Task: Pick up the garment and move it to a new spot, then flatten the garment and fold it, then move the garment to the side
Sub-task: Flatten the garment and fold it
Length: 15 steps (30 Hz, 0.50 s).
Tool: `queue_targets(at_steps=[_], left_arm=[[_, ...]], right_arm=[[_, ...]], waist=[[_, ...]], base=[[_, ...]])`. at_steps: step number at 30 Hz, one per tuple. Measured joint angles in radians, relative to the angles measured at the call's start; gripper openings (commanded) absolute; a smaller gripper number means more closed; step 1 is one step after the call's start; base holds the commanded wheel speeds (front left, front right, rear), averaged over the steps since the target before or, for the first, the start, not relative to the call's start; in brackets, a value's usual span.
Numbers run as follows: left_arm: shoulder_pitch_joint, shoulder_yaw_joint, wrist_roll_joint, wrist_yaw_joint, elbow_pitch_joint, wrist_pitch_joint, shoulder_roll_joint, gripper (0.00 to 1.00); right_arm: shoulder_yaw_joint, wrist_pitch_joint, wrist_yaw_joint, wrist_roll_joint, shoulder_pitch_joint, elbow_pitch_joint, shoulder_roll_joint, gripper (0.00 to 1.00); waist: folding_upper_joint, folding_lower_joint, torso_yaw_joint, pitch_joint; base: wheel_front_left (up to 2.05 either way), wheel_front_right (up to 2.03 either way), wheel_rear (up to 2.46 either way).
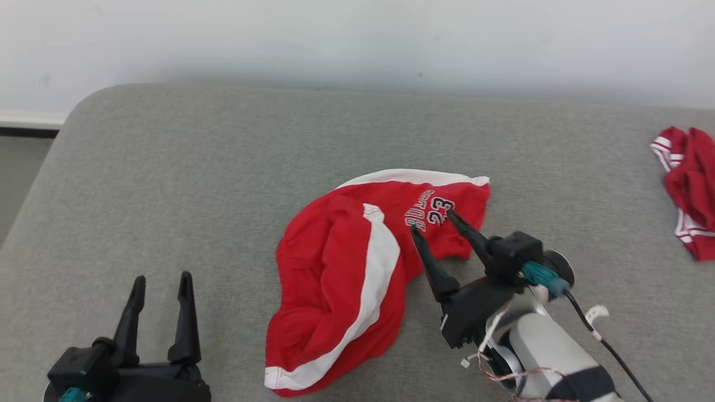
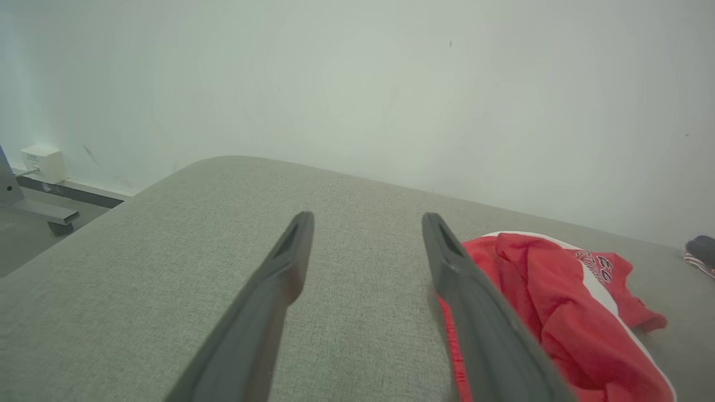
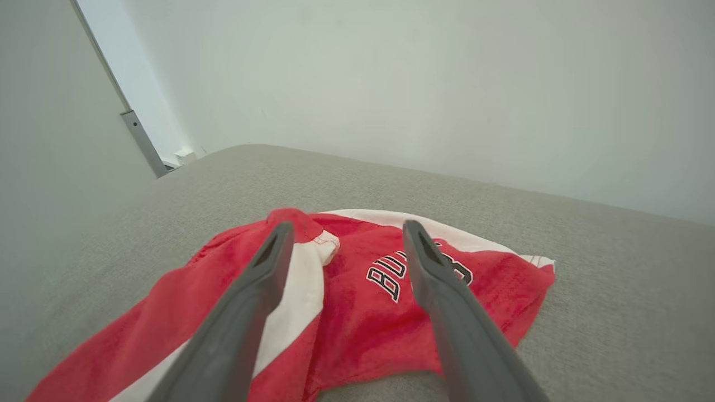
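Left gripper (image 1: 162,276): fingers spread wide and holding nothing, poised over the bare grey pad (image 1: 167,167); the garment lies to its right, close to its right finger but apart from it
Garment (image 1: 341,290): red with white stripes and a number print, crumpled in a loose heap on the pad between the two grippers, one end bunched up, the printed end lying flatter
Right gripper (image 1: 431,221): jaws fully apart with nothing in them; its fingertips sit over the printed corner, one finger on each side of the print; I cannot tell whether they touch the cloth
Second red bundle (image 1: 690,190): well off to the right gripper's right, apart from everything else
Step in hand: the first one, by my reading, which is reaching to pick the garment up; no cloth is gripped yet
Next move: probably for the right gripper to sink onto the cloth under its tips and close on a fold; the layer there looks thin, so the tips would need to press low to catch it before lifting
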<state>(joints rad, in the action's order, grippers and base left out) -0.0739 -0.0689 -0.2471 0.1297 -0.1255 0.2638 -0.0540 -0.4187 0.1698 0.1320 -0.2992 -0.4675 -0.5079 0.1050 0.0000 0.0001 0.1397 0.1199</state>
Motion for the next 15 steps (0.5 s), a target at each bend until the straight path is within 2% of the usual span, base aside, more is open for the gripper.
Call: queue_targets(at_steps=[7, 14, 15], left_arm=[[-0.021, 0.036, -0.017, 0.001, -0.011, 0.000, 0.002, 1.00], [-0.029, 0.053, -0.046, 0.001, -0.021, 0.000, 0.002, 1.00], [-0.030, 0.053, -0.049, 0.001, -0.021, 0.000, 0.002, 1.00]], right_arm=[[-0.110, -0.021, 0.000, -0.061, -0.140, -0.180, 0.008, 1.00], [-0.185, -0.028, 0.000, -0.126, -0.212, -0.347, 0.010, 1.00], [-0.192, -0.029, 0.000, -0.148, -0.214, -0.362, 0.007, 0.51]], waist=[[0.0001, 0.0001, 0.085, 0.027], [0.0000, 0.0001, 0.152, 0.064], [0.0001, 0.0000, 0.157, 0.070]], base=[[0.00, 0.00, 0.00], [0.00, 0.00, 0.00], [0.00, 0.00, 0.00]])
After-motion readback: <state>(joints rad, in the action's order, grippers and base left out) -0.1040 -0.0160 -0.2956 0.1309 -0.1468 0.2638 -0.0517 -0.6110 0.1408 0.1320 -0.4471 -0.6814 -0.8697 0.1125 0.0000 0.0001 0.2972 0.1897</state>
